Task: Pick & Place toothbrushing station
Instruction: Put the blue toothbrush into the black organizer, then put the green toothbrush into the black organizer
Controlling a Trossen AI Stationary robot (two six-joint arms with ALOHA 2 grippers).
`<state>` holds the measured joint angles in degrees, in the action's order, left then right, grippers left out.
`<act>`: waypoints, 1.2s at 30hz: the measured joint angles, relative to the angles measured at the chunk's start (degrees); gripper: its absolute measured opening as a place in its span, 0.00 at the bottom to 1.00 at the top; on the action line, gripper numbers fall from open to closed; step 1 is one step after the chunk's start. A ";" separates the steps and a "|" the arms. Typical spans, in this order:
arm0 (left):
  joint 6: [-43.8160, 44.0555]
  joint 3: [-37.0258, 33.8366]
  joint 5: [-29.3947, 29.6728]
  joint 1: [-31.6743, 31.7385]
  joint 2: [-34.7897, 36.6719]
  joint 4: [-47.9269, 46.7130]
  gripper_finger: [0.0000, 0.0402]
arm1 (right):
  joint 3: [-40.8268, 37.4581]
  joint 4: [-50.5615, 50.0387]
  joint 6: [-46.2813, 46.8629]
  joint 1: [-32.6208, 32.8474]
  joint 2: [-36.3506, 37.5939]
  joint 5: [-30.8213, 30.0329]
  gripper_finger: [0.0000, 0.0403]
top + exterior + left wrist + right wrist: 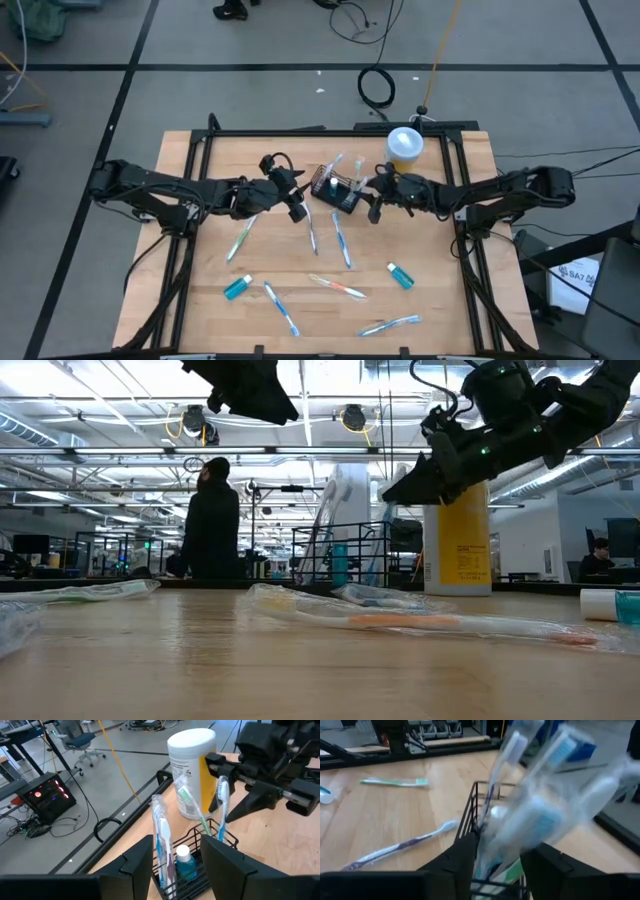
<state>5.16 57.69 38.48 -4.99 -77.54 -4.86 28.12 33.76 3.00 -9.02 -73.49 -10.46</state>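
Observation:
The toothbrushing station, a small black wire basket (335, 190), stands on the table at the far middle, holding several wrapped toothbrushes and a small blue bottle (186, 865). It also shows in the low view (345, 555). My left gripper (297, 207) is open on the basket's left, raised above it, and the basket shows beyond its fingers (177, 842). My right gripper (372, 200) is open on the basket's right. Its fingers stand either side of a wrapped toothbrush in the basket, and I see no touch.
A yellow cup with a white lid (405, 147) stands just beyond the basket, at the far right. Loose wrapped toothbrushes (342, 240) (240, 240) (338, 287) and two small teal bottles (237, 288) (400, 275) lie on the near half. A person (212, 520) stands beyond the table.

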 joint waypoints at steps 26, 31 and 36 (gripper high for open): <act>0.12 0.04 -7.95 -1.32 0.00 -4.98 0.42 | 0.00 0.83 -2.92 -0.79 4.87 -0.26 0.29; 2.70 0.04 -13.71 -2.95 0.00 -13.23 0.42 | 0.00 0.74 -3.96 -1.93 6.87 0.03 0.39; 14.90 0.04 -14.71 -4.15 -0.02 -24.45 0.42 | 0.00 2.35 -6.92 -2.70 9.40 0.13 0.47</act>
<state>20.06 57.74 23.77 -9.15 -77.56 -29.31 28.12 36.11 -3.92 -11.71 -64.09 -10.33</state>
